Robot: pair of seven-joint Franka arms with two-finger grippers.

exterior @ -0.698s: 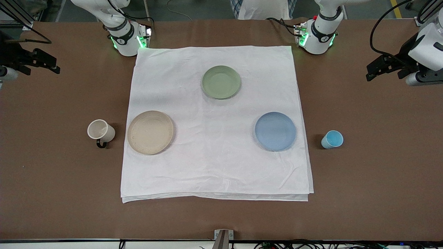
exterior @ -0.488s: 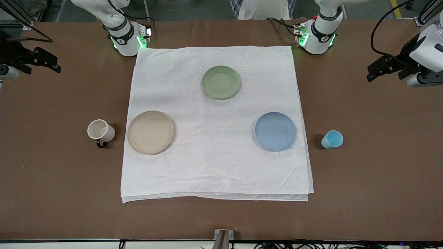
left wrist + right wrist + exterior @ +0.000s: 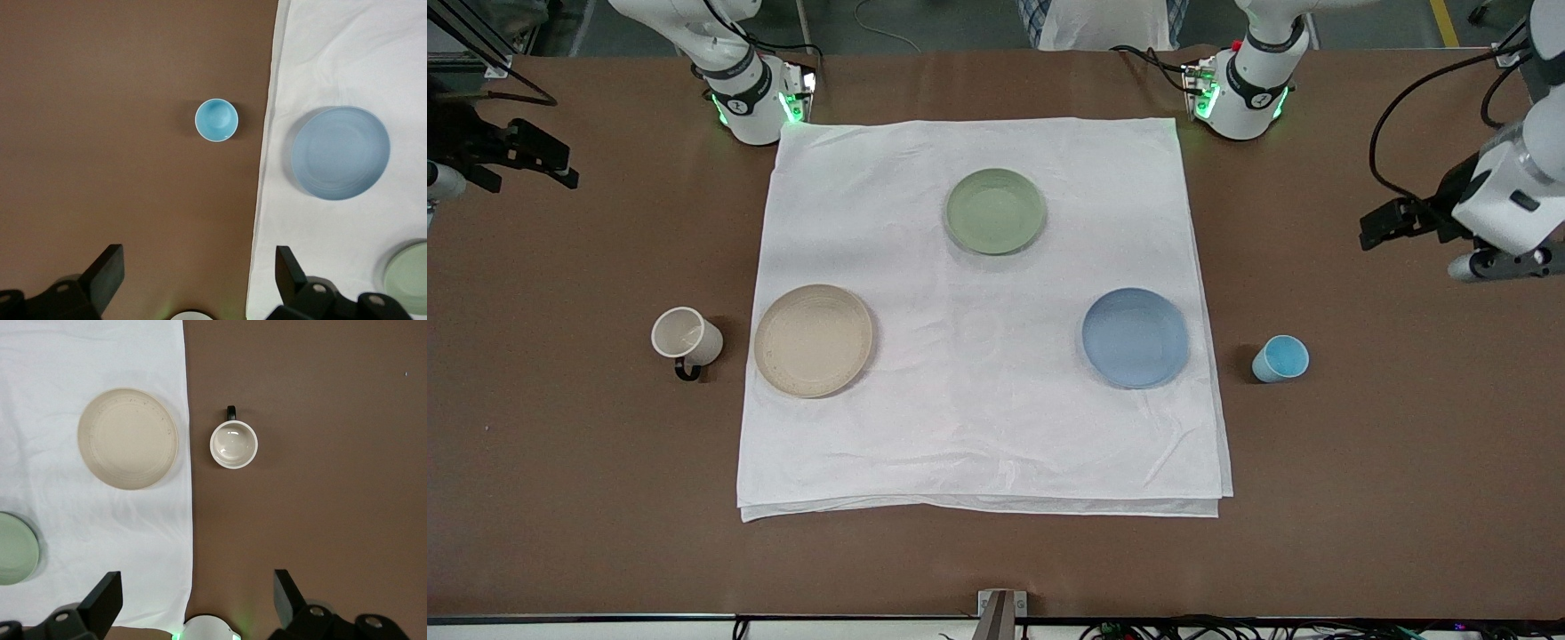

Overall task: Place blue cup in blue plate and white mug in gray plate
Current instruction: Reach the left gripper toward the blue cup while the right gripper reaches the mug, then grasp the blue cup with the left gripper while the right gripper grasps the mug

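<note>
Front view: the left pincer (image 3: 1376, 229) is held over bare table (image 3: 1360, 462), empty; the blue cup (image 3: 1280, 359) stands beside the blue plate (image 3: 1135, 338). The right pincer (image 3: 560, 169) hangs empty.

Left wrist view: fingers (image 3: 107, 273) are spread wide.

Right wrist view: fingers (image 3: 103, 597) are spread wide; the white mug (image 3: 234, 445) stands beside the gray plate (image 3: 127, 438).

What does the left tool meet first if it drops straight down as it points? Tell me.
Probably bare brown table: the open left tool faces down, with the blue cup ahead of its fingers, not under them.
</note>
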